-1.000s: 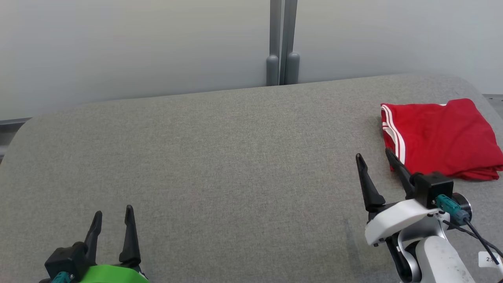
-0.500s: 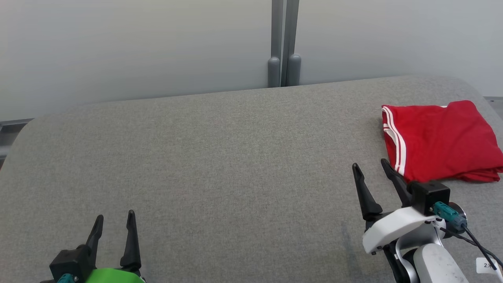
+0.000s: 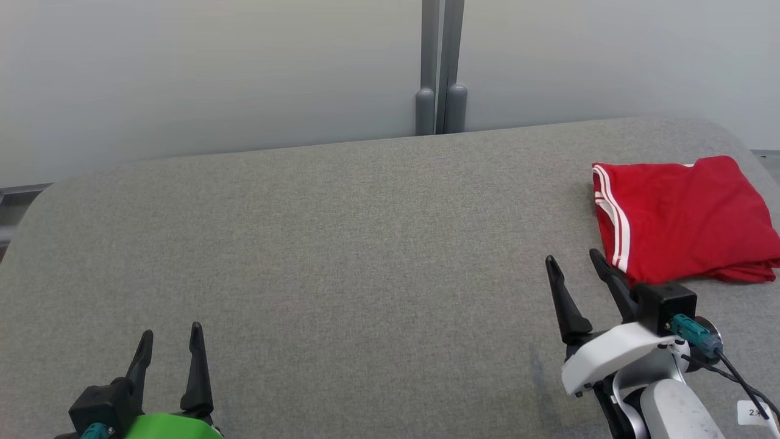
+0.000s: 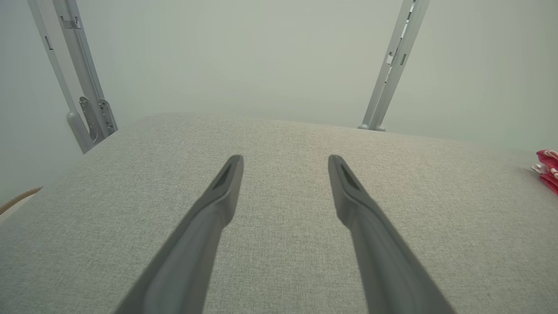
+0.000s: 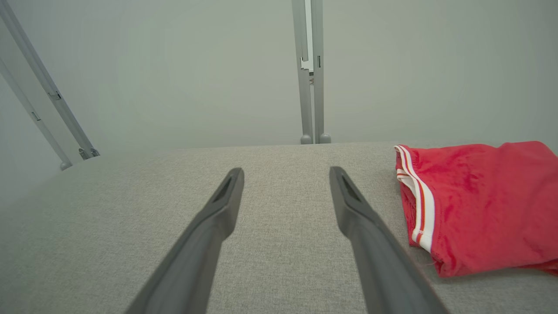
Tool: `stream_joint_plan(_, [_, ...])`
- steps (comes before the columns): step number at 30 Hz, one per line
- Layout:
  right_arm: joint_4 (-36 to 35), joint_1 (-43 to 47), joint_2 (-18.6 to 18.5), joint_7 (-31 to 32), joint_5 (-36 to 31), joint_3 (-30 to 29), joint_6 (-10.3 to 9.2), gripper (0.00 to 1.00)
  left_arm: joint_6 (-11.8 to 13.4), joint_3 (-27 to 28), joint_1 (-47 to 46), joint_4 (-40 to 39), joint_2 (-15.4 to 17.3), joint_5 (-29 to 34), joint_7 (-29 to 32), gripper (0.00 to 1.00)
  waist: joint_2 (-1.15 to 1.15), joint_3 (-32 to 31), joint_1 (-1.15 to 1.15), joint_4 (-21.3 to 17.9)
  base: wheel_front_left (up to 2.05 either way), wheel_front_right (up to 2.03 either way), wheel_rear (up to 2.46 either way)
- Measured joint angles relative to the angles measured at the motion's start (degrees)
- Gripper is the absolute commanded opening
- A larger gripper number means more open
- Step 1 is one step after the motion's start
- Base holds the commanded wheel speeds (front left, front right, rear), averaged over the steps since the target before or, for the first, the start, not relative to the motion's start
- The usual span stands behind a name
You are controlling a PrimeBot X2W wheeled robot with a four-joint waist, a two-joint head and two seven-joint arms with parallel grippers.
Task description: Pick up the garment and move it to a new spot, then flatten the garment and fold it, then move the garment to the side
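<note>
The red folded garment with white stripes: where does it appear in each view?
Head view: the red folded garment with white stripes lies at the right edge, beyond the right gripper.
Left wrist view: a sliver of the garment at the right edge.
Right wrist view: the garment lies at the right side.
Shared landmark: the grey fabric table.

Wide table (image 3: 341, 244), covered in grey woven fabric, rounded at both far corners. Lying directly on it, close to the right edge and toward the far right corner: a folded red garment (image 3: 682, 219). Folded flat into a rough rectangle, resting on the fabric. Trimmed with two white stripes down the left side, the side facing the table's middle. Stacked in layers, visible along the near edge, slightly uneven at the near right corner.
</note>
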Motion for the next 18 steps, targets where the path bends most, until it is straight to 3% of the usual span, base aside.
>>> stream_joint_plan(6, [0.14, -0.01, 0.0, -0.04, 0.14, -0.1, 0.0, 1.0, -0.04, -0.07, -0.01, 0.1, -0.08, -0.02, 0.02, 1.0, 0.0, 0.17, 0.0, -0.03, 0.0, 0.0, 0.0])
stream_joint_plan(7, [0.31, 0.03, 0.01, -0.03, 0.19, -0.09, 0.01, 0.0, -0.04, -0.12, 0.01, 0.24, -0.19, -0.02, 0.03, 0.0, 0.0, 0.18, 0.0, -0.04, 0.0, 0.0, 0.0])
stream_joint_plan(12, [2.7, 2.01, 0.19, 0.24, 0.57, -0.02, 0.01, 0.0, -0.05, -0.99, 0.32, 2.45, -1.88, -0.25, 0.37, 0.0, 0.0, 0.2, 0.0, -0.02, 0.0, 0.0, 0.0])
stream_joint_plan(18, [2.97, 2.27, 0.2, 1.52, 7.09, -0.9, 0.01, 0.0, -1.36, 0.49, 0.4, 2.67, -2.99, -4.95, 1.78, 0.0, 0.0, 0.29, 0.0, 0.06, 0.0, 0.0, 0.0])
